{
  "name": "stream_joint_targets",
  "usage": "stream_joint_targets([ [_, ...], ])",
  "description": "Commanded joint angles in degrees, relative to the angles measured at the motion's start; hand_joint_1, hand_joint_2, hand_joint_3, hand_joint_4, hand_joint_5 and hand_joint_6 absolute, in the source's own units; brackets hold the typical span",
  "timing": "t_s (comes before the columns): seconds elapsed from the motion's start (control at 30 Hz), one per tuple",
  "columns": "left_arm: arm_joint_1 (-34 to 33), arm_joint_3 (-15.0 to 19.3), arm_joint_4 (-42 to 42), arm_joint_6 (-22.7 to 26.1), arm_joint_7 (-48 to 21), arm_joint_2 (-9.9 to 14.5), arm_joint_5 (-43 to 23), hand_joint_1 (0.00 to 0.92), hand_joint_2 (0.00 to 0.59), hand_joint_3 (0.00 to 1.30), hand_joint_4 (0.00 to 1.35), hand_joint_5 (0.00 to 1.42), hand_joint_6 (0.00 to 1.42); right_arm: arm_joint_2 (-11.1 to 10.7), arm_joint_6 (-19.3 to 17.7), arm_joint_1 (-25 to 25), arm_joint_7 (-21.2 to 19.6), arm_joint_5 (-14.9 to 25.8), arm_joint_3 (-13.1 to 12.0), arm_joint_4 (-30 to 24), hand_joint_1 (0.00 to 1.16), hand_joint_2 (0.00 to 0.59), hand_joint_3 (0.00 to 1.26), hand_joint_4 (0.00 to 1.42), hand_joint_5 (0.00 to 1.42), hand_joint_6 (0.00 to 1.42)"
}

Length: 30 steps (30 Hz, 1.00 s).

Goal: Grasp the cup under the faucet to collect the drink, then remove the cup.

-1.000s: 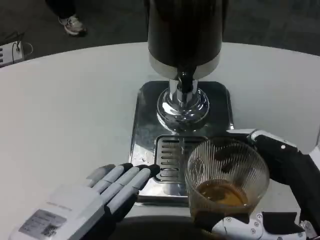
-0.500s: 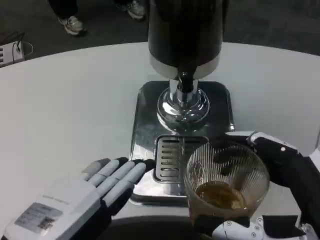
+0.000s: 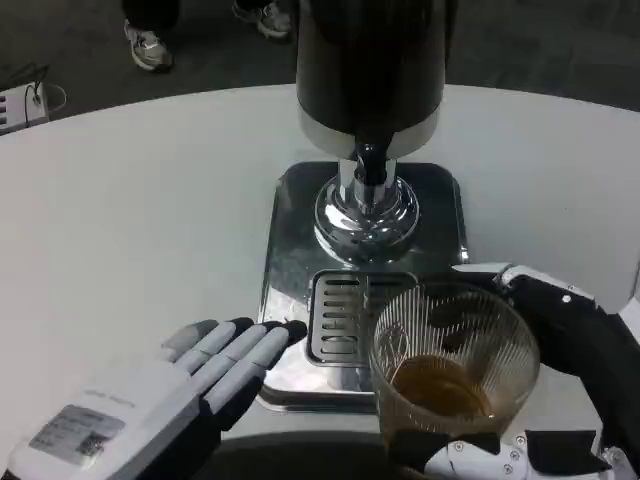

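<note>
Amber drink sits low in the ribbed glass cup (image 3: 453,355) that our right hand (image 3: 545,390) grips, seemingly clear of the faucet (image 3: 370,165) above the drip tray (image 3: 340,320); tilting could spill it, while our left hand (image 3: 185,385) hovers spread and empty above the desk (image 3: 130,230)

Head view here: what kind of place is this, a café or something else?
Probably a demo or lab space, not a café. A drink dispenser stands alone on a bare white table, someone's sneakers show on the dark floor beyond, and the right hand holds a glass cup.
</note>
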Motion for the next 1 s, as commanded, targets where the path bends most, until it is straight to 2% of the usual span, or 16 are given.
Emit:
stream_joint_targets([
  [0.03,0.3,-0.1,0.1,0.7,-0.8,0.4,-0.5,0.000,0.054,0.00,0.00,0.00,0.00,0.1,-0.5,-0.7,-0.1,0.8,-0.5,-1.4,0.96,0.204,0.99,1.21,1.37,1.42],
  [1.0,2.0,0.4,-1.4,1.4,-1.4,0.1,-1.0,0.000,0.054,0.00,0.00,0.00,0.00,0.8,-1.9,1.2,-0.5,1.9,-1.7,-1.8,0.96,0.214,1.00,1.21,1.38,1.42],
])
